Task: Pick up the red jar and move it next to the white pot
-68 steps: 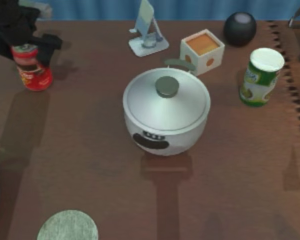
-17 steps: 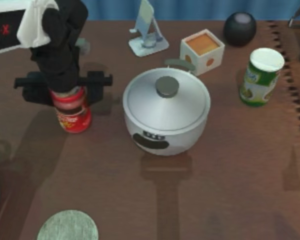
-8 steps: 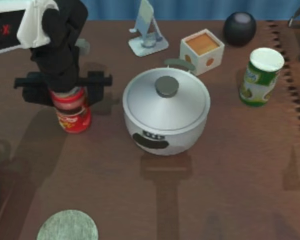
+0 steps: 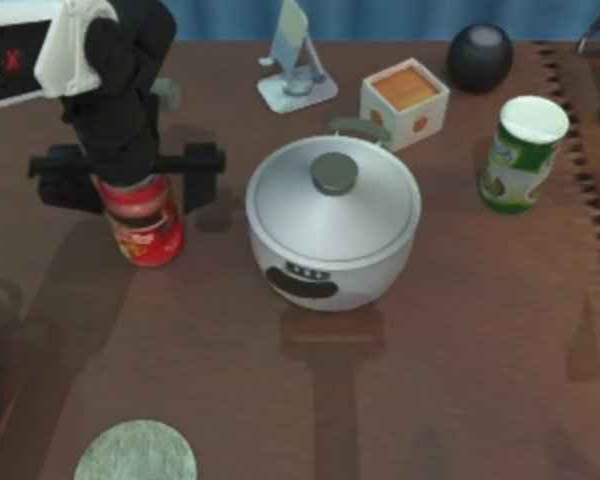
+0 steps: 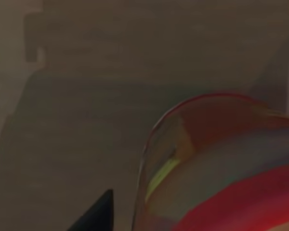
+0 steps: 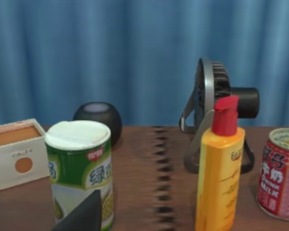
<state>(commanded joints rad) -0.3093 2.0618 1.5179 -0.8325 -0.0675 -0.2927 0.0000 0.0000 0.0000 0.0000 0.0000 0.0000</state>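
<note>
The red jar point(image 4: 142, 228) stands upright on the table, a short gap to the left of the white pot point(image 4: 332, 222) with its domed lid and grey knob. My left gripper point(image 4: 130, 180) hangs straight over the jar's top and hides it. In the left wrist view the jar point(image 5: 221, 173) fills the near corner, and one dark fingertip point(image 5: 98, 214) stands clear of its side, so the gripper is open. My right arm is out of the top view. In the right wrist view one fingertip point(image 6: 84, 214) of the right gripper shows well off centre, with nothing held.
Behind the pot stand a phone stand point(image 4: 298, 60), a white cube with an orange top point(image 4: 405, 100) and a black ball point(image 4: 480, 57). A green-and-white jar point(image 4: 520, 155) is at the right, a round grey pad point(image 4: 135, 455) at the front left. A yellow bottle point(image 6: 219, 178) and a fan point(image 6: 216, 110) are near my right gripper.
Four seconds ago the jar hung in my left gripper at the far left; it now stands beside the pot. Over the last half second the gripper's fingers have spread slightly.
</note>
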